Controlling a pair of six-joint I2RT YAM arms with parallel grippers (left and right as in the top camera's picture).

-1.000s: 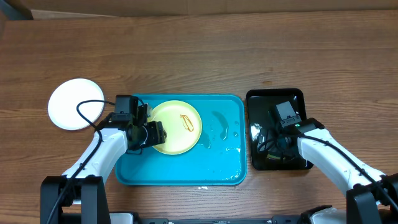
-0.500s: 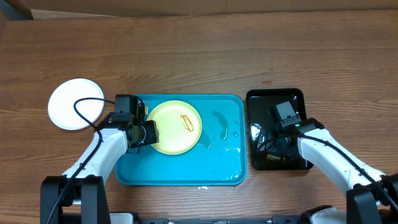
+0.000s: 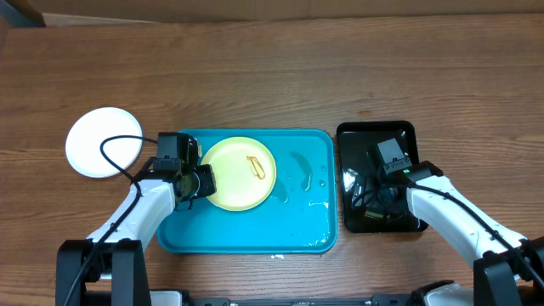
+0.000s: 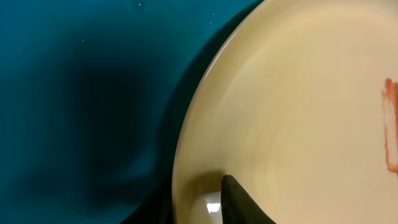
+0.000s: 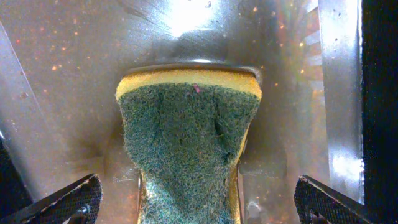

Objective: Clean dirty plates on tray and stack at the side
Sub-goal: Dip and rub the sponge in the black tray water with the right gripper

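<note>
Plate, pale yellow-green (image 3: 240, 173): lies flat in the left half of the blue tray (image 3: 297, 221), an orange-brown smear (image 3: 255, 167) still on its face, so I count it as not yet cleaned. White plate (image 3: 104, 142): sits on the bench (image 3: 340, 68) to the left, well apart from the tray; I read that as the stacking spot. Left hand (image 3: 201, 181): at the yellow-green plate's left rim. Over the last second I have watched its jaws draw in from a wide spread to a narrow one. The wrist view shows one dark fingertip (image 4: 239, 202) resting on the rim's top face, but the other finger is hidden, so I cannot tell whether the pinch is complete. Right hand (image 3: 374, 194): over the black tray (image 3: 408, 132), jaws spread wide either side of the green-topped sponge (image 5: 186, 143), holding nothing and unmoved. My judgement is that the left side is securing the plate so it can be steadied for scrubbing. The sponge has yet to be picked up, and water pooled on the tray could let the plate slide.
</note>
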